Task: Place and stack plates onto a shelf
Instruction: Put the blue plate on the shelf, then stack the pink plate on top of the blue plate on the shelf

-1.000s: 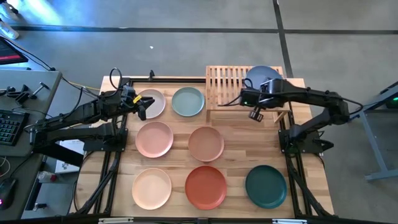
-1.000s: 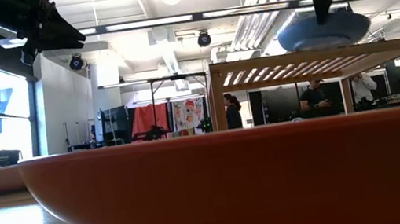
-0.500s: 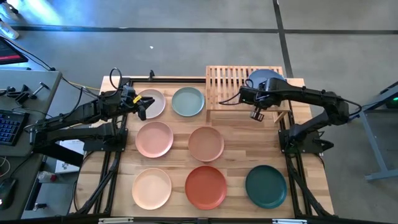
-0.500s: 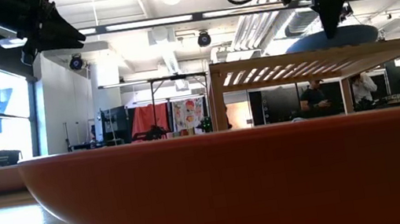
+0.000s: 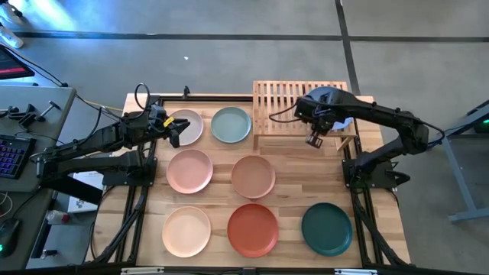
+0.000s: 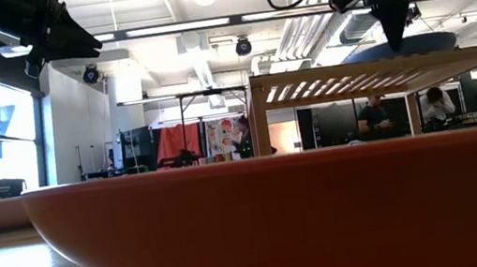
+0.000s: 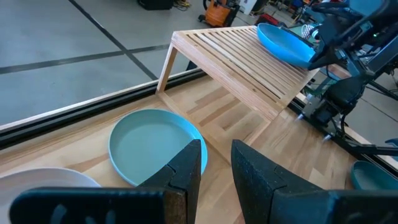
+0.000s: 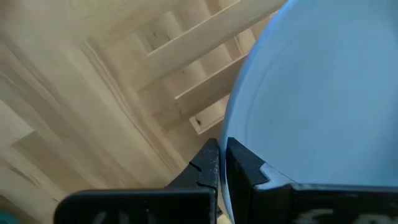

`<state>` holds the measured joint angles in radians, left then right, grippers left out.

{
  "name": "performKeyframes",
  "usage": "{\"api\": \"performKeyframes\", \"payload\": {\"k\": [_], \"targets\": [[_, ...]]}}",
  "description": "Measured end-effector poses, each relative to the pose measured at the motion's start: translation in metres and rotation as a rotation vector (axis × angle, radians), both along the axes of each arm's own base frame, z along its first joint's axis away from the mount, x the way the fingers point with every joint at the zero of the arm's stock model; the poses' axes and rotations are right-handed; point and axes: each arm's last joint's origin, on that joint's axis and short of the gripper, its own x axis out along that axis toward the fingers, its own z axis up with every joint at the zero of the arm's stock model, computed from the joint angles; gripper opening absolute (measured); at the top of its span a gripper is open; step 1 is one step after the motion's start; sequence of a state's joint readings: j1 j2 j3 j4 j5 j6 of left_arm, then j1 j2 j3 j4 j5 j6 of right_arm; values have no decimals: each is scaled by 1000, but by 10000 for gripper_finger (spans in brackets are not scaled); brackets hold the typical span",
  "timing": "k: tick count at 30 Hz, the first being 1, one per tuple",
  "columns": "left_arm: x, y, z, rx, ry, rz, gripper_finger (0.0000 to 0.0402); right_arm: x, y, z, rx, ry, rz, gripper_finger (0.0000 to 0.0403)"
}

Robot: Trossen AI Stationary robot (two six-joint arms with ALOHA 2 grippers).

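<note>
High view: the right gripper (image 5: 314, 140) is reaching over the shelf (image 5: 284, 101), clamped on the near rim of the blue plate (image 5: 328, 95), which is lying on the slats at the shelf's right end. The left gripper (image 5: 175, 131) is hovering at the edge of the off-white plate (image 5: 189, 126), fingers slightly parted, holding nothing. The sage plate (image 5: 231, 124) is sitting just beside the shelf; pink (image 5: 189, 170), tan-pink (image 5: 253, 176), peach (image 5: 186, 231), orange-red (image 5: 253, 229) and dark green (image 5: 327, 228) plates are lying spread on the table (image 5: 290, 191).

Low view: the blue plate is resting atop the shelf under the right gripper.

Left wrist view: empty fingers (image 7: 186, 165) are pointing toward the sage plate.

Right wrist view: closed fingertips (image 8: 214, 165) are pinching the blue rim.
</note>
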<state>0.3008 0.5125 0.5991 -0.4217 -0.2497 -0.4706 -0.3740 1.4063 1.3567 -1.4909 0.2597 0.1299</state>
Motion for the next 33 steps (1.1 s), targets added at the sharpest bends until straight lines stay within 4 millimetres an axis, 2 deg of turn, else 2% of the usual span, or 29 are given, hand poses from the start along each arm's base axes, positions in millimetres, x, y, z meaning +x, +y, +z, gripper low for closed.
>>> {"api": "performKeyframes", "payload": {"k": [7, 17, 22, 29, 33], "targets": [[0, 0, 0, 1, 1, 0, 76, 1, -3, 0, -7, -15, 5, 9], [-1, 0, -2, -7, 26, -2, 76, 4, -4, 3, -36, -45, -4, 76], [0, 0, -3, -9, 37, -5, 76, 5, -3, 26, -56, -112, -9, 93], [7, 1, -5, -5, 78, -43, 76, 6, 5, 77, -86, -316, -38, 94], [16, 4, 6, 38, 111, -63, 76, 4, 11, 104, -105, -444, -48, 94]]}}
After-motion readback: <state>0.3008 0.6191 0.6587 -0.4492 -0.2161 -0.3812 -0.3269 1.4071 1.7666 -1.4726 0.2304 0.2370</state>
